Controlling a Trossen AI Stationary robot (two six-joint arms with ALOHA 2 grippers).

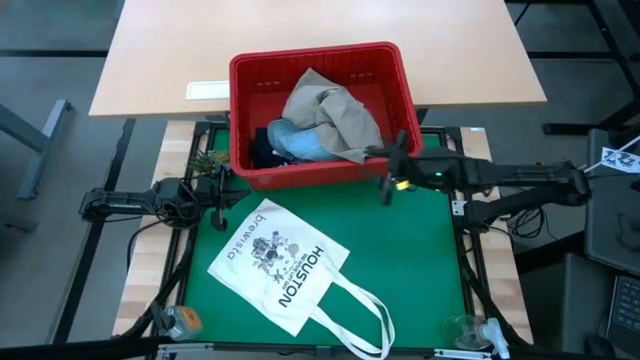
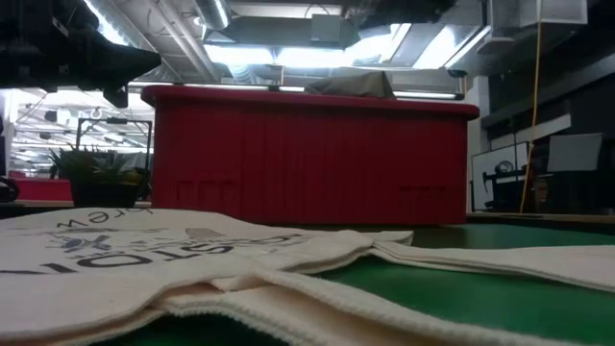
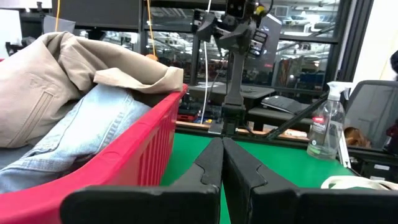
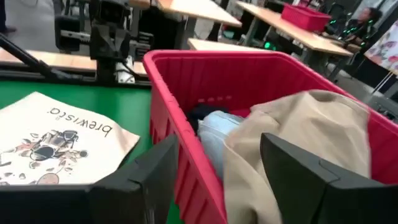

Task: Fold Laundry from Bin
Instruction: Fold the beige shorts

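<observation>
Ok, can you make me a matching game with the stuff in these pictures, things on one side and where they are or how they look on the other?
Things:
1. beige garment
2. tote bag
3. left tool
4. right tool

Places or states:
A. lying flat on the green mat
B. fingers pressed together, shut
C. piled on top inside the red bin
D. fingers partly open over the bin's rim

Pairs: 1-C, 2-A, 3-B, 4-D
</observation>
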